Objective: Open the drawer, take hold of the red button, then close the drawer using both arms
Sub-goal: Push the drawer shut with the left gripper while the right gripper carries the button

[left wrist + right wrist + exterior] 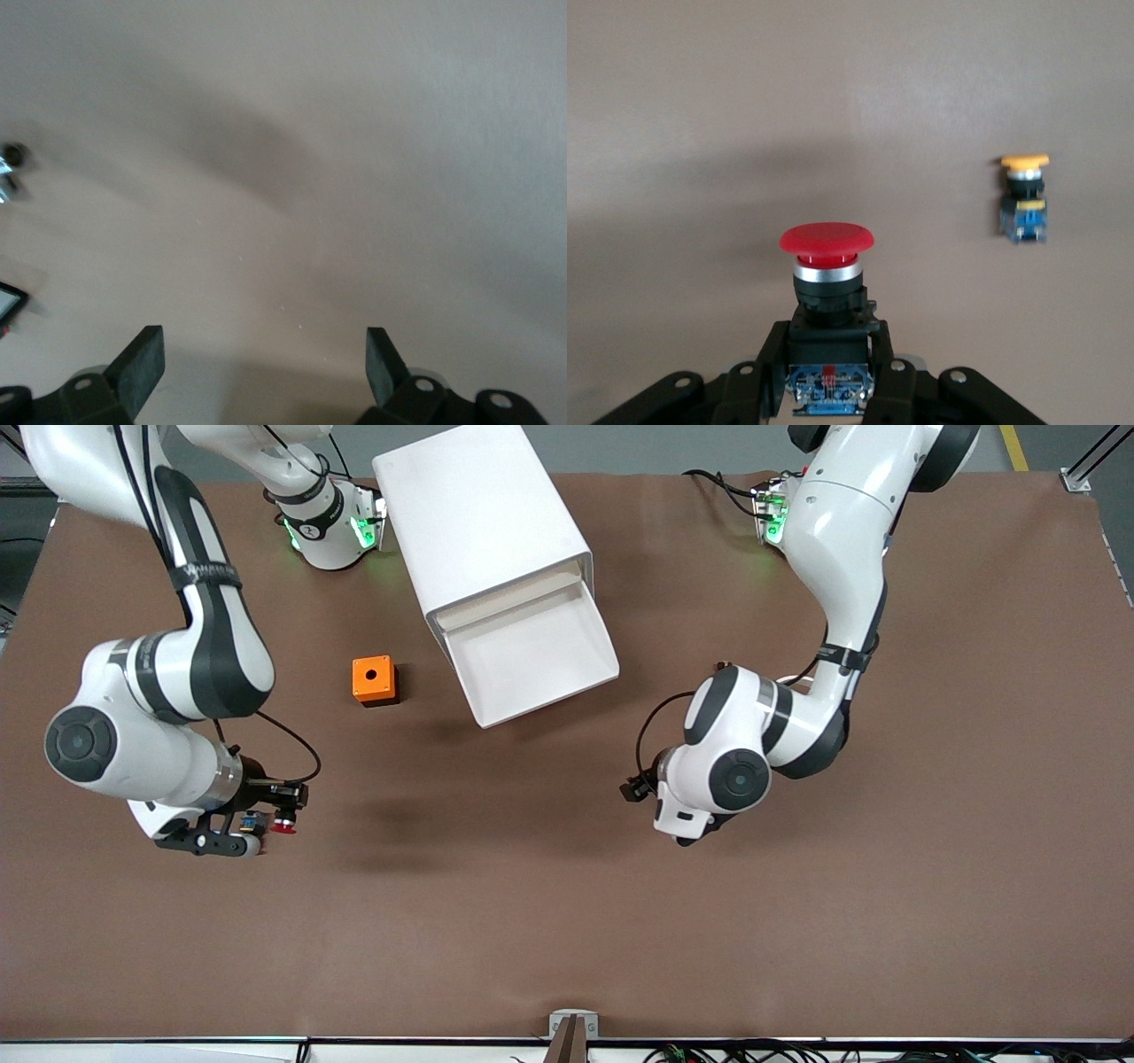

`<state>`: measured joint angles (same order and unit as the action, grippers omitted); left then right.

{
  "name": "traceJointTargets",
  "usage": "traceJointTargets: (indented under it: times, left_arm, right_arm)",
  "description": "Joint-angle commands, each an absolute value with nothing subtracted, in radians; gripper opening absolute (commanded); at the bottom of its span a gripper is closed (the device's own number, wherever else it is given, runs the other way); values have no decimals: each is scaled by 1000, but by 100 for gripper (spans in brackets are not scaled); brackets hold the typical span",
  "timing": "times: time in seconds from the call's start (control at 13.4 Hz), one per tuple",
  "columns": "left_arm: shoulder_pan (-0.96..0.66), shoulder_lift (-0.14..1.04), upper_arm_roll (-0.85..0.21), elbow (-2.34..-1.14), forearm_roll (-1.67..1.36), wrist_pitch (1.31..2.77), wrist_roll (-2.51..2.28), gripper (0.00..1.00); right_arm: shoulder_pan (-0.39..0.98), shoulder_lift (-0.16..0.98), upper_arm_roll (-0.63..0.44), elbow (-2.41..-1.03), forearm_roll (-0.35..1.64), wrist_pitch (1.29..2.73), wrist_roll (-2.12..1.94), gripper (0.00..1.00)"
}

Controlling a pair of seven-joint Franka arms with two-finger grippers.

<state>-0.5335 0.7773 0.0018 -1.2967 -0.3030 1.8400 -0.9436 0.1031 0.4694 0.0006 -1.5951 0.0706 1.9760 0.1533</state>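
Holding the button [827, 305], the right gripper [266, 825] sits clamped on its black and blue body, red cap pointing away from the wrist, up in the air over bare table [567, 921] toward the right arm's end. In the front view that spot is at about 8 o'clock from the cabinet [483, 531].

The drawer [532, 657] is pulled well out of the cabinet and nothing shows in its white tray. An orange box [374, 680] with a hole in its top sits on the table at about 9 o'clock from the drawer front.

The left gripper [264, 359] hangs over bare table at about 4 o'clock from the drawer, fingers [142, 359] spread wide with nothing between them.

The right wrist view also shows an orange-capped button [1024, 197] lying on the table, well apart from the held one.
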Motion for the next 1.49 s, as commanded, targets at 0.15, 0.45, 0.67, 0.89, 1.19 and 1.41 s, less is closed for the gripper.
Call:
traceJointTargets:
  times: [0.15,0.45,0.67,0.89,1.19,1.41]
  left_arm:
    - [-613,767,8,-1301,-310,1855,-1006,100]
    - [-693,755,8,-1301,-296,1847,-1006,100]
    - [-755,736,8,-1302,-296,1842,-1029,100]
    - [-805,736,8,-1301,-298,1836,-1057,100]
    - [-857,741,-29,-1304,-305,1819,-1074,100]
    - [-856,739,-86,-1302,-314,1804,-1091,100]
  right_arm:
    - [28,612,18,-1585,75,2130,28,2]
    - [18,652,18,-1637,74,2219,28,2]
    - [20,661,18,-1690,72,2288,28,4]
    - [18,687,18,-1698,74,2316,28,17]
    - [5,680,18,-1681,74,2309,31,94]
    - [-12,617,18,-1655,75,2289,29,100]
